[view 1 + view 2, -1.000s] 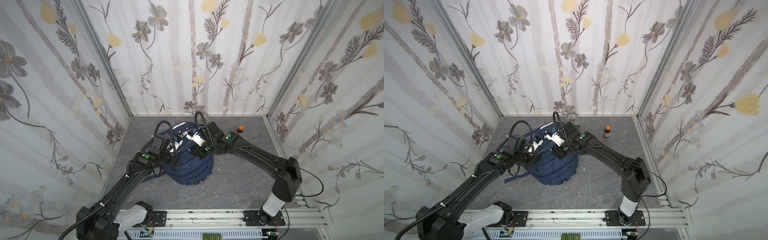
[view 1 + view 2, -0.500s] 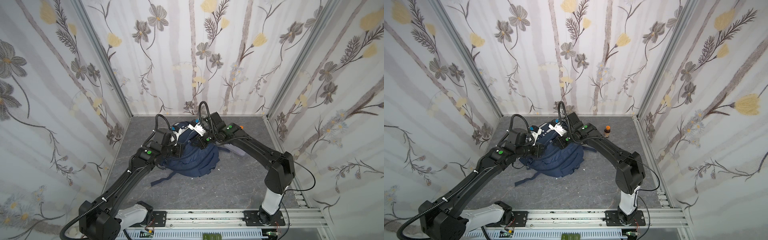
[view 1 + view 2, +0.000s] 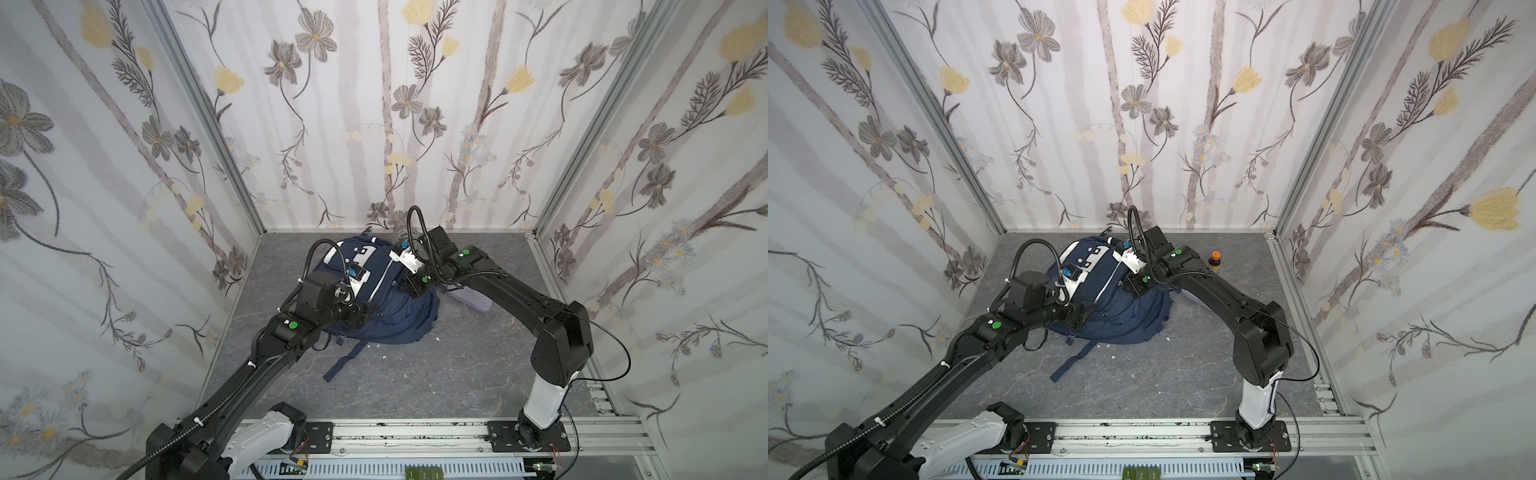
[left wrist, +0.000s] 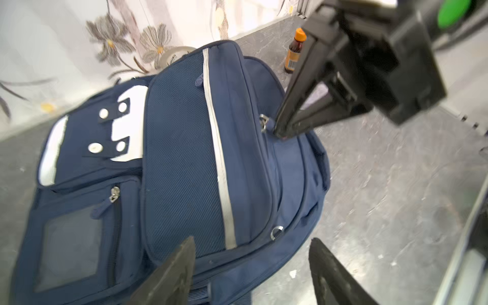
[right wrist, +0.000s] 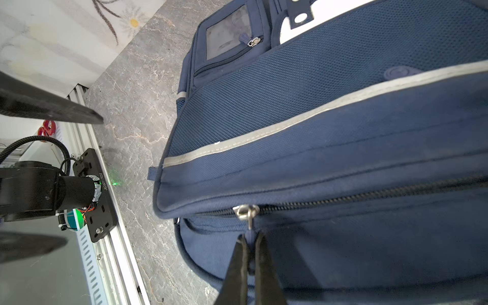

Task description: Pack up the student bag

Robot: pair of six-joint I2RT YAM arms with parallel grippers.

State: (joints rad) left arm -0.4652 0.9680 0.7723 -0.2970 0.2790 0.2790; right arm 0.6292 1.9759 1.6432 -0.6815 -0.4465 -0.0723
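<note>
Since the earlier frames the bag (image 3: pixel 386 307) has slid back toward the rear wall, and the left hand (image 4: pixel 252 240), previously closed at its near edge, now stands with fingers apart just off the fabric, holding nothing. The right hand (image 5: pixel 250 236) is pinched together on the zip pull (image 5: pixel 247 212) of the main compartment. The bag lies front-up on the tabletop (image 3: pixel 415 395), between the two hands, with one strap (image 3: pixel 343 365) trailing toward the rail. Progress is judged early: the zip teeth seen in the right wrist view are closed, no lining shows, and no item can be seen inside, so opening and loading both appear outstanding. Loose items remain outside: an orange-capped bottle (image 3: pixel 1214 261) standing beyond the right arm, a tape roll (image 4: pixel 171 56) against the rear wall behind the bag, and a pale pouch (image 3: pixel 473 300) beside the bag, partly under the right arm. That arm hangs over the pouch and screens the bottle in a top view. With the left hand released, the soft bag may drag along when the zip is pulled.
</note>
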